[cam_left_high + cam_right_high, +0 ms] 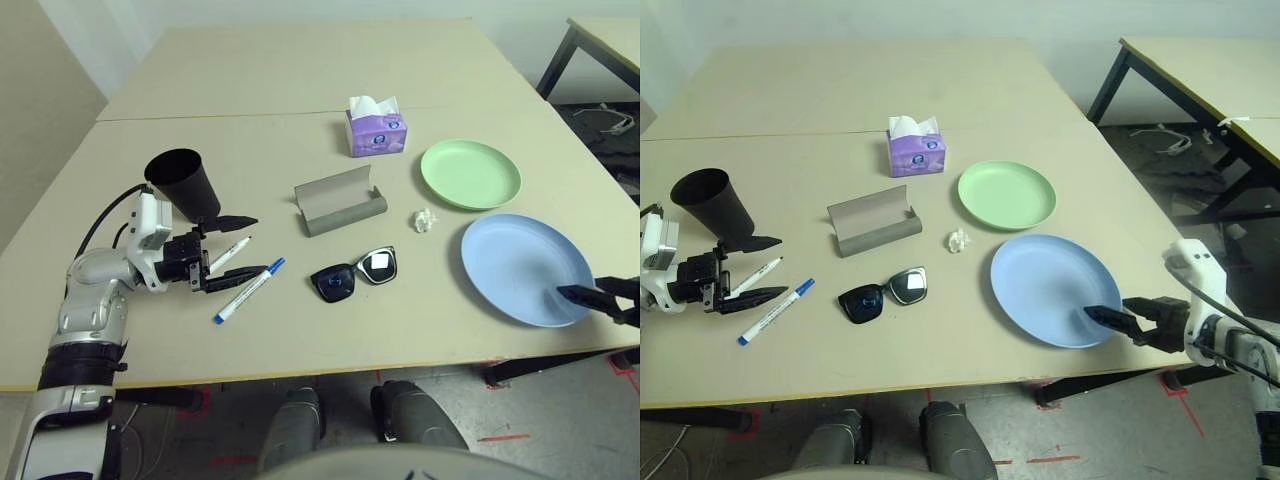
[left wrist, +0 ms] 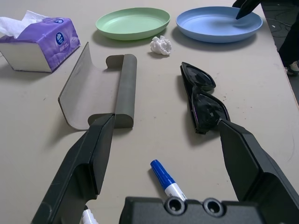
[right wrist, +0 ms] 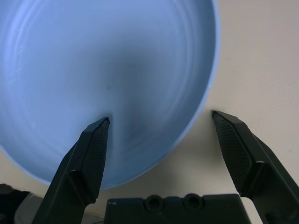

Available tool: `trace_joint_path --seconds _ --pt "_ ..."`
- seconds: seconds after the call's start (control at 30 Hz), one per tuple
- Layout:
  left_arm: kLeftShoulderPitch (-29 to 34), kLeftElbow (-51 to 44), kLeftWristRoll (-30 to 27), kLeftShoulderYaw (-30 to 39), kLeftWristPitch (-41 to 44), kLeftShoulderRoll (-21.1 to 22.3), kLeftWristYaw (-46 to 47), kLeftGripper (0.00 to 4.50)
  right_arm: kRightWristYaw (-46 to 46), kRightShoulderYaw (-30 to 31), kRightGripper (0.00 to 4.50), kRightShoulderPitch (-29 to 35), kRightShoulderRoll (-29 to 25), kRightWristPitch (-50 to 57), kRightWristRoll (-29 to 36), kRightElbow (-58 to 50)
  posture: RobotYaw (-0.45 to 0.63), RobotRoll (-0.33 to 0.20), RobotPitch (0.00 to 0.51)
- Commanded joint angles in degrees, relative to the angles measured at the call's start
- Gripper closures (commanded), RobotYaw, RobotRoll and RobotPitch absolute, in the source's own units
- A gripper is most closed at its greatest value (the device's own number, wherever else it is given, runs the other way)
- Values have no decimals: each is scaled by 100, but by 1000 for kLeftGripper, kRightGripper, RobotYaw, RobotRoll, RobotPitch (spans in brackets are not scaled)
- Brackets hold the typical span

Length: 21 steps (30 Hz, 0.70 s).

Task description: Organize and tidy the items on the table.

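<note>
The left gripper (image 1: 238, 245) hangs spread wide over two markers — black-capped (image 1: 229, 254) and blue-capped (image 1: 248, 290) — just in front of the upright black cup (image 1: 183, 183) on the beige table (image 1: 300, 60). The right gripper (image 3: 159, 123), also spread, straddles the near rim of the blue plate (image 1: 1050, 285), one finger over the plate, the other over bare table. Between them lie the sunglasses (image 1: 355, 273), open grey case (image 1: 340, 200), paper wad (image 1: 427, 220), green plate (image 1: 470, 173) and a purple tissue box (image 1: 376, 130) — none held.
</note>
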Motion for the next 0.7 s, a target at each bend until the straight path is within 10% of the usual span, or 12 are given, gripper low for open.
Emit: trace_joint_path --seconds 0.03,0.4,0.7 --pt "86 -181 -6 -33 -51 -36 2 0 99 260 726 25 -36 236 35 -54 -124 0 92" --pt "142 -148 14 -52 -143 -89 14 0 197 192 4380 -141 -19 217 105 17 -130 0 94" --pt "125 -37 56 -85 -156 -129 -31 0 191 -132 4469 -1335 -37 928 767 153 -135 0 97"
